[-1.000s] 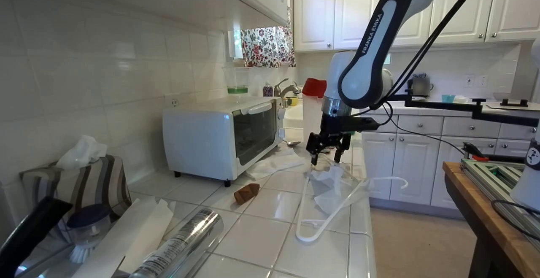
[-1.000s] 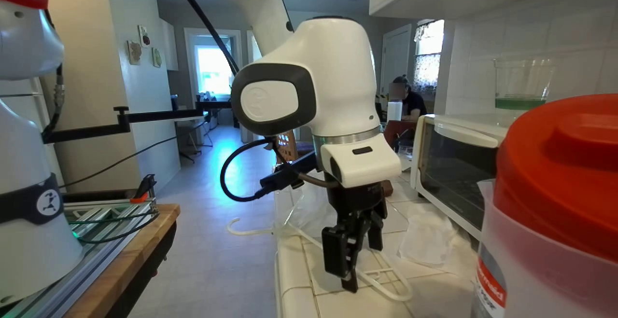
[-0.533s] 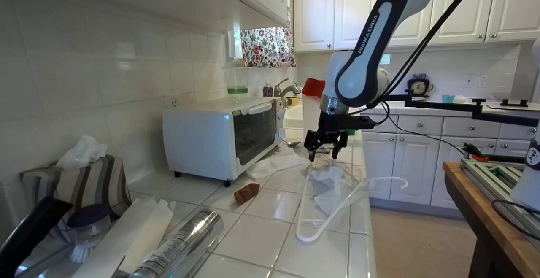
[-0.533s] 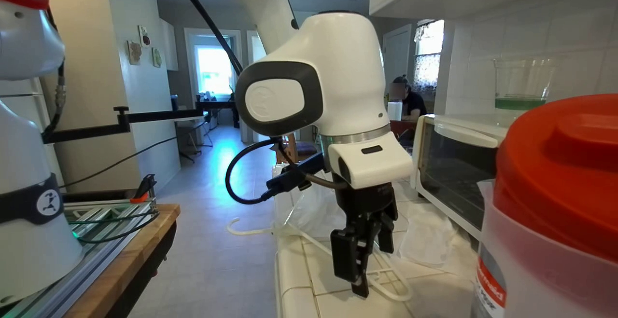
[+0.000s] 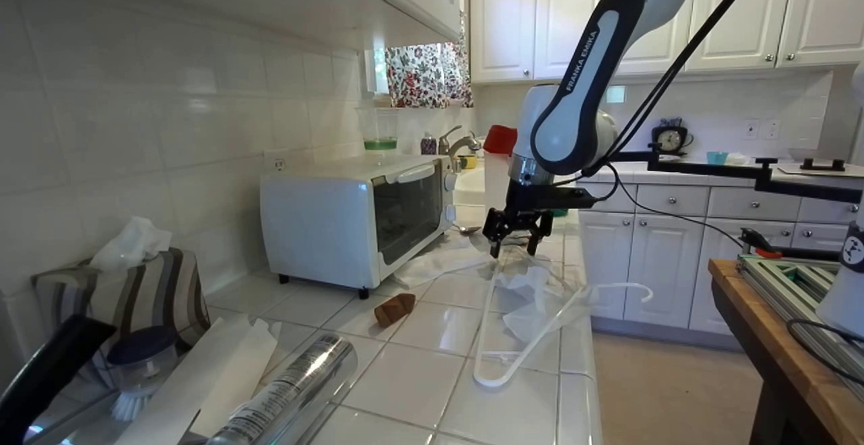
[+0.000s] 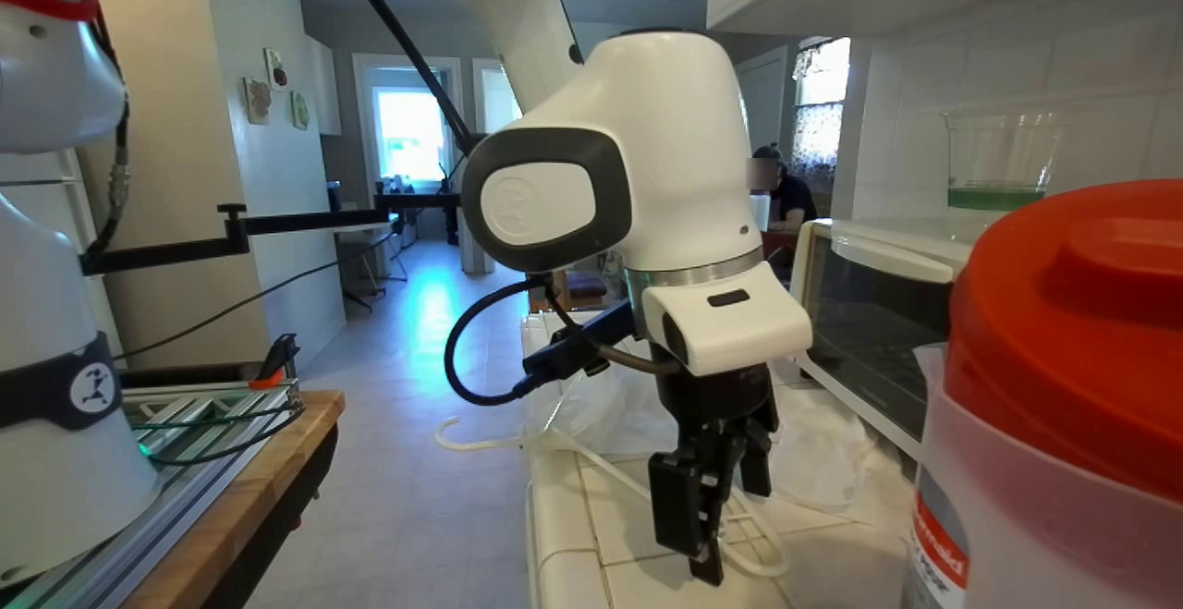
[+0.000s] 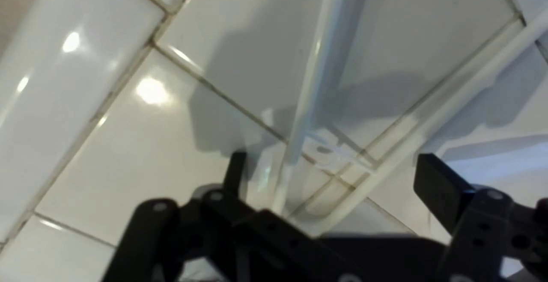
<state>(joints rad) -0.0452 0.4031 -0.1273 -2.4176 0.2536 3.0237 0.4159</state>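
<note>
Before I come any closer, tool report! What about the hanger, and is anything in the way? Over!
Tool open, holding nothing. White hanger on the counter, close by. Maybe in the way: crumpled see-through plastic overlapping the hanger.

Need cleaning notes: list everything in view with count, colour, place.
Counter: one, white, centre
Hanger: one, white, on counter
Thin sheets: at least two, whitish, on counter
Toaster oven: one, white, on counter
Wooden block: one, brown, on counter
Cylinder: one, silver, on counter
Paper: count unclear, white, beside cylinder
Tissue box: one, striped, by wall
Brush: one, navy-topped, beside tissue box
Handle: one, black, near brush
Cup: one, green-bottomed, near oven
Faucet: one, metallic, past oven
Container: one, red-lidded, near faucet
Clock: one, black, background
Cabinets: several, white, background
Person: one, dark-clothed, background
Arm: one, mostly white, over counter
Gripper: one, black, open above hanger
</note>
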